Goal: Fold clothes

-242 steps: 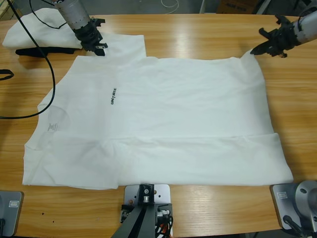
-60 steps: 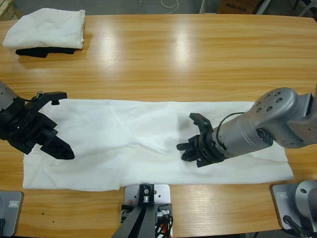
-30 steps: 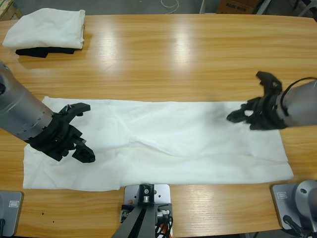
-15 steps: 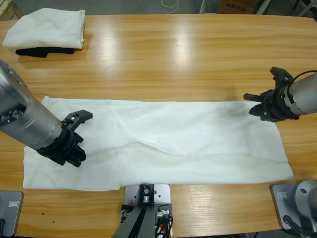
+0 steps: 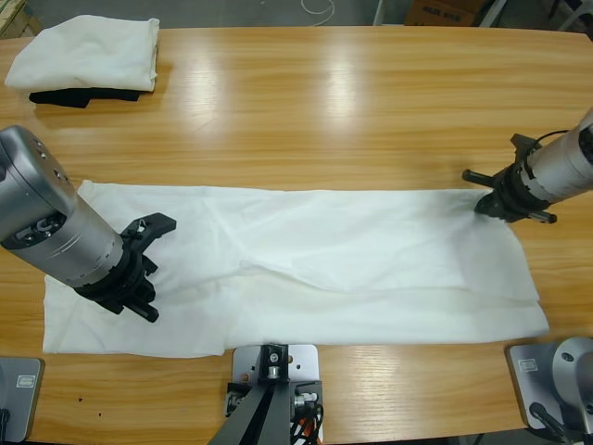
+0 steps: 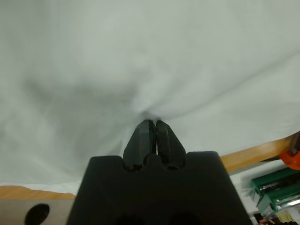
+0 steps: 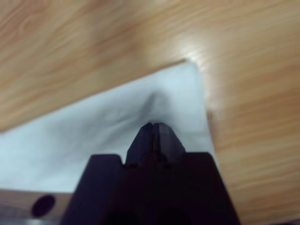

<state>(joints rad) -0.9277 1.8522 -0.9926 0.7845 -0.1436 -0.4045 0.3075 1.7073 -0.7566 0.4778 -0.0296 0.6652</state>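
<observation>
A white T-shirt (image 5: 315, 269), folded into a long strip, lies across the near half of the wooden table (image 5: 352, 111); no lettering shows. My left gripper (image 5: 146, 301) is on the strip's left part, a little in from the near edge. In the left wrist view its jaws (image 6: 150, 123) are shut and the cloth (image 6: 140, 56) puckers toward their tips. My right gripper (image 5: 488, 206) is at the strip's far right corner. In the right wrist view it (image 7: 152, 124) is shut on that corner of the cloth (image 7: 108, 131), which dimples just ahead of the tips.
A folded stack of white clothes (image 5: 88, 51) rests on a dark garment (image 5: 65, 95) at the table's far left corner. Bare wood runs along the far side, beyond the strip.
The right gripper moved right and back to the strip's far right corner and closed there. The left gripper shifted slightly toward the near edge and closed on the cloth.
</observation>
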